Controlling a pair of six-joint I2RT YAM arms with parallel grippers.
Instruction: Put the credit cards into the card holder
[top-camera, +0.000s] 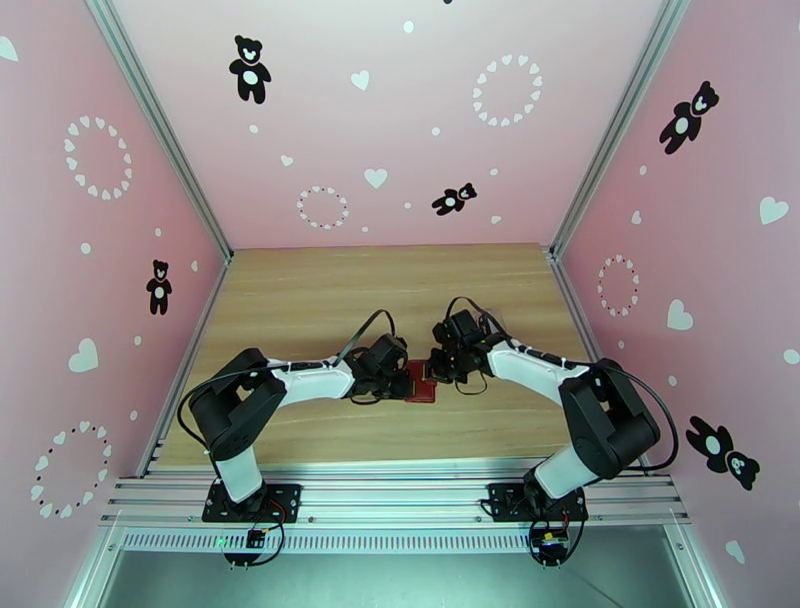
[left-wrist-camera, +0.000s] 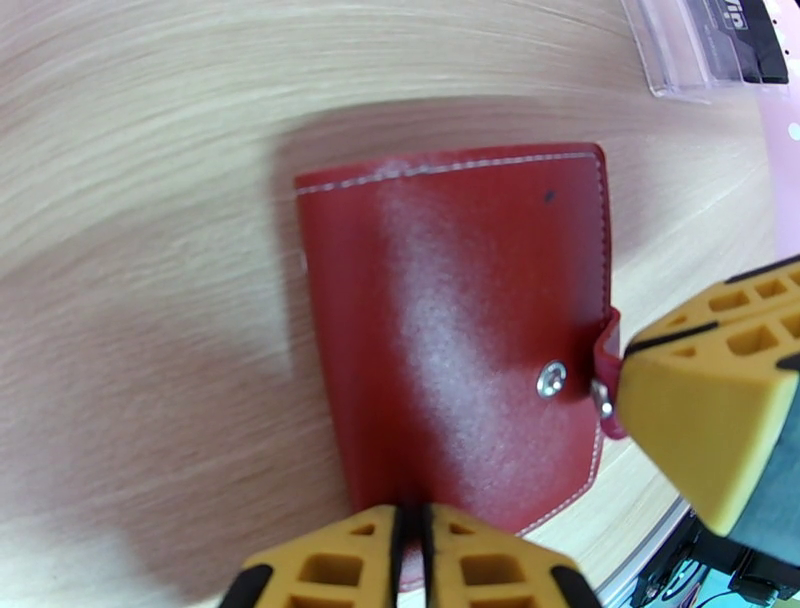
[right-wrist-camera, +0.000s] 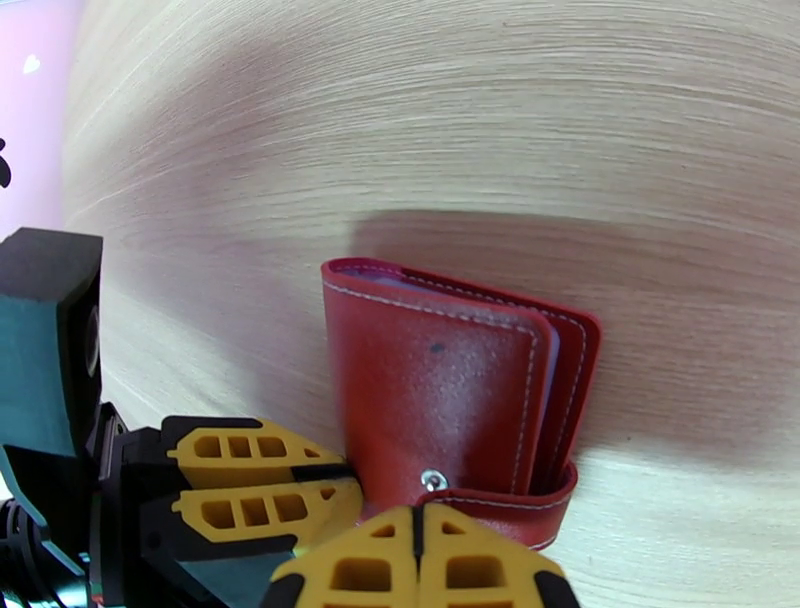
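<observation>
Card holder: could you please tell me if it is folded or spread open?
Folded but unsnapped: the card holder has its cover closed over, the snap stud bare, the tab off it.

Both arms reach inward, left tool and right tool close together, apparently pinched shut.

Pink walls, black bear decals, white hearts; light wood tabletop; aluminium rails at near edge.

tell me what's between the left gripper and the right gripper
The card holder lies there on the table, as the top external view shows; left gripper pinches an edge of it and right gripper is at its strap tab.
</observation>
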